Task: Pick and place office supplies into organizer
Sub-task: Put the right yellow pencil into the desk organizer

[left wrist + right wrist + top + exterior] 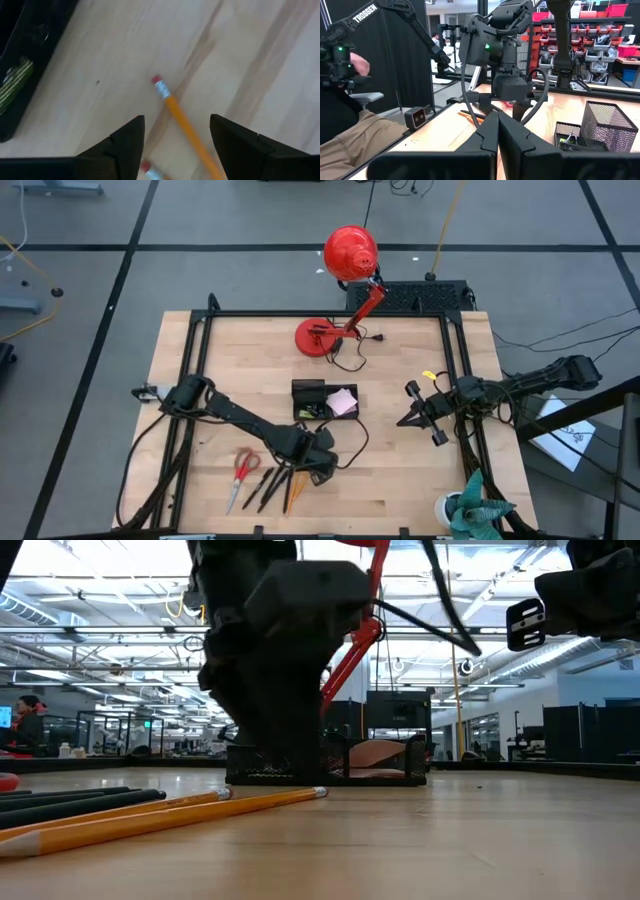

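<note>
Left to right, you have red-handled scissors (242, 467), dark pens (262, 486) and two orange, eraser-tipped pencils (291, 492) at the near edge. Your left gripper (176, 142) stands spread over one pencil (186, 125); the organizer (322, 400) sits mid-table. Your right gripper (497, 131) hovers closed, empty.

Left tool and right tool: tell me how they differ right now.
The left tool stands open, low over the wooden table, straddling an orange pencil with a pink eraser. The right tool is shut and holds nothing. The left tool sits near the front row of supplies; the right tool hangs off by the table's right edge. Both are dark two-finger tools.
</note>
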You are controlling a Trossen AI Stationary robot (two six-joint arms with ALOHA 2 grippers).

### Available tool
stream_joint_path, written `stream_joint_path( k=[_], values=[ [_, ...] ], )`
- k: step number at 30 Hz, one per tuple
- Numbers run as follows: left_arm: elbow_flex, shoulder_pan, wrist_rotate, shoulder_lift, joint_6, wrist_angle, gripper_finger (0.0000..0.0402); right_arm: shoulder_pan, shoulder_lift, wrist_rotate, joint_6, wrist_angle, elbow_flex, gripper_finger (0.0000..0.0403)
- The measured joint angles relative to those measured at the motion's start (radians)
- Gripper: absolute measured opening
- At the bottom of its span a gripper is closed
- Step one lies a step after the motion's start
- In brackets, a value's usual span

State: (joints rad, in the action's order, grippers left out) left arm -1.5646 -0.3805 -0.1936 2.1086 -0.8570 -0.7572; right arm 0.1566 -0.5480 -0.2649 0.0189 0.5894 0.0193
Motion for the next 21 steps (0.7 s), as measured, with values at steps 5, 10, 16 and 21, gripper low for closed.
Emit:
stream_joint_path(
  k=[5, 10, 16, 21],
  values=[
    [0.0, -0.002, 0.0, 0.0, -0.009, 0.002, 0.0217, 0.0, 0.0, 0.001, 0.0, 0.0, -0.001, 0.0],
    [-0.001, -0.003, 0.0, 0.021, 0.009, 0.018, 0.0216, 0.0, 0.0, 0.001, 0.007, 0.0, -0.001, 0.0],
    [-0.003, -0.002, 0.003, 0.07, 0.011, 0.029, 0.0226, 0.0, -0.003, 0.003, 0.015, -0.004, -0.001, 0.0],
    [-0.005, -0.002, 0.002, 0.083, 0.016, 0.029, 0.0227, 0.0, -0.003, 0.005, 0.011, -0.004, -0.001, 0.0]
  ],
)
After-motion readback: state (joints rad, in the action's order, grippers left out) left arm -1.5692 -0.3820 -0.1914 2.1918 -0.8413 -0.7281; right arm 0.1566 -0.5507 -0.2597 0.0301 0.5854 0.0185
